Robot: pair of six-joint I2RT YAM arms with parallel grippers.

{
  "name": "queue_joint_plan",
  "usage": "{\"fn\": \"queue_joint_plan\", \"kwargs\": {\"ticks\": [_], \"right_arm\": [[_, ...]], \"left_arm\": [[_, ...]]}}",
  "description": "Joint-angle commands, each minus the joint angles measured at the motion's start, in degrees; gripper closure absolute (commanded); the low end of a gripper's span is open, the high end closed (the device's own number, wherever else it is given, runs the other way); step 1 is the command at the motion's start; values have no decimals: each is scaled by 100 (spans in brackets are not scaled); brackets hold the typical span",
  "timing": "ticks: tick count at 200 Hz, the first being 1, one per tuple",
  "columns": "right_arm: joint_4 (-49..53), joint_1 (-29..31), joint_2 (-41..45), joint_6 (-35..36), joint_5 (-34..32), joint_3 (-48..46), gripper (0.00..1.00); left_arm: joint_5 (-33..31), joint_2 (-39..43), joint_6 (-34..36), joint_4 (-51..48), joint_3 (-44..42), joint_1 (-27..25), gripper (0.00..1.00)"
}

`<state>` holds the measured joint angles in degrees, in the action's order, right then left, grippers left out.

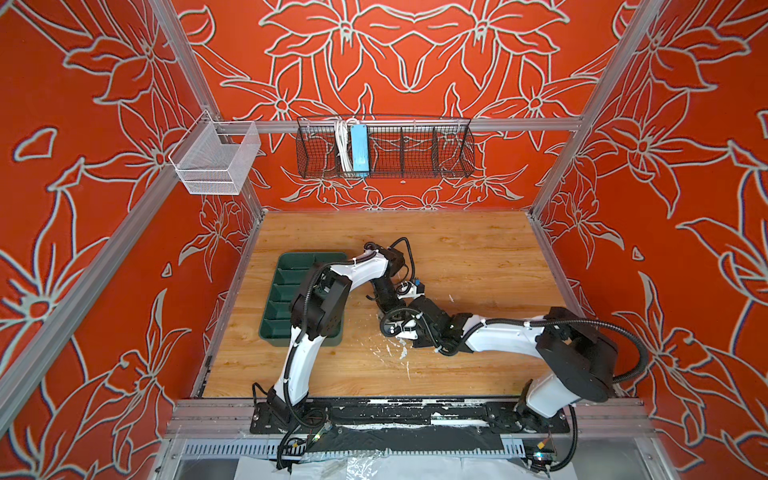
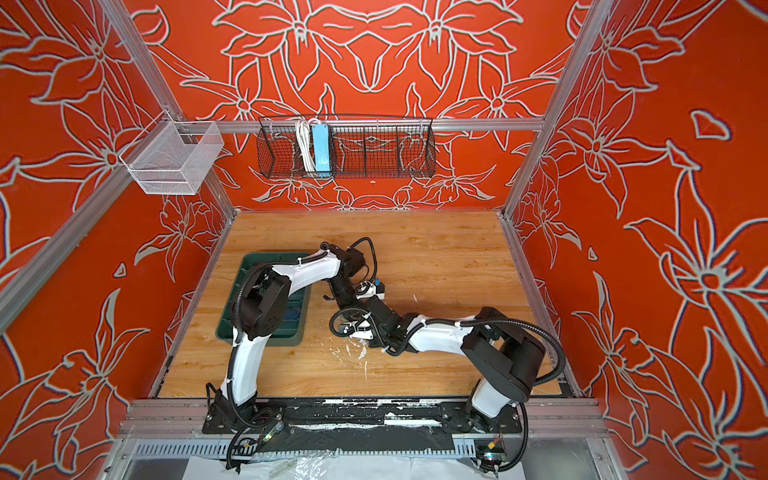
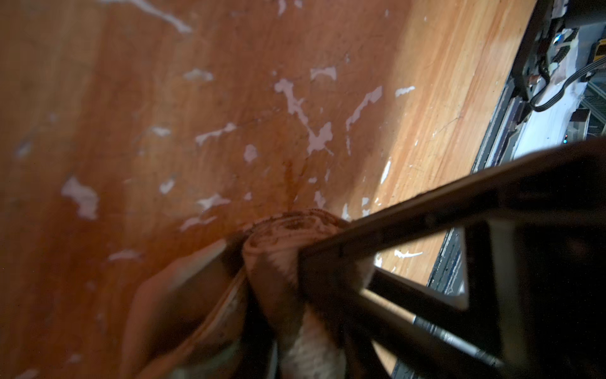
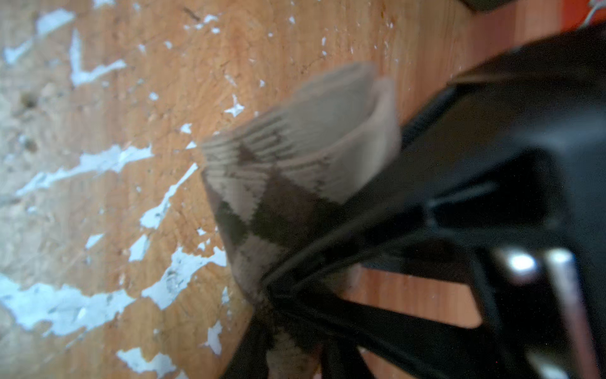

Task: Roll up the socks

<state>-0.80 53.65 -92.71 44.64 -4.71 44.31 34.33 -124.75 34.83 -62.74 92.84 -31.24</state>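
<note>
Nearest: the right pincer (image 4: 272, 288) was clenched on the patterned leg of the argyle sock (image 4: 295, 157)
Other end: the left pincer (image 3: 262, 262) gripped that sock's rolled part
Whereabouts: between both, low over the surface (image 1: 457, 257), near the green tray (image 1: 282, 259)
Doing it well: the leg wanted holding taut, I'd say, while the roll turned; slack would loosen it
Pose: the left arm (image 1: 357, 266) arched over, wrist down; the right arm (image 1: 498, 336) reached low across

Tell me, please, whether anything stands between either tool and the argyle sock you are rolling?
Nothing visible does. The left tool grips the rolled part of the argyle sock, and in the right wrist view the right tool pinches the sock's loose, unrolled leg. Both tools are in contact with the fabric.
</note>
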Motion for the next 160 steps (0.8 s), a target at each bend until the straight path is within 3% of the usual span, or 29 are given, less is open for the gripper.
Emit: {"fn": "queue_joint_plan", "kwargs": {"ticks": [1, 32, 34, 36, 37, 38, 40, 74, 97, 119, 160], "right_arm": [[699, 6, -279, -33, 114, 229, 91], [1456, -3, -175, -120, 171, 331, 100], [1516, 3, -159, -133, 167, 332, 100], [1562, -2, -153, -145, 173, 332, 100], [1585, -7, -148, -151, 177, 332, 100], [1606, -5, -136, -159, 175, 332, 100], [1652, 0, -123, -173, 179, 332, 100], [2203, -10, 81, -261, 209, 246, 100], [2441, -8, 221, -305, 216, 183, 100], [2774, -12, 352, -387, 286, 176, 100], [3844, -25, 482, -505, 648, 358, 100]], "left_arm": [[195, 239, 155, 90, -178, -86, 73], [321, 800, 108, 683, -612, -101, 64], [320, 840, 104, 726, -636, -106, 57], [320, 871, 99, 756, -660, -102, 40], [320, 899, 92, 773, -674, -106, 19], [320, 921, 89, 790, -685, -108, 8], [320, 960, 82, 832, -698, -103, 0], [317, 1678, -46, 1282, -974, -101, 3], [-21, 2371, -279, 1779, -1342, -92, 3], [-939, 3322, -711, 2623, -1954, -93, 3], [-3418, 5570, -1920, 4841, -3732, 8, 3]]}}
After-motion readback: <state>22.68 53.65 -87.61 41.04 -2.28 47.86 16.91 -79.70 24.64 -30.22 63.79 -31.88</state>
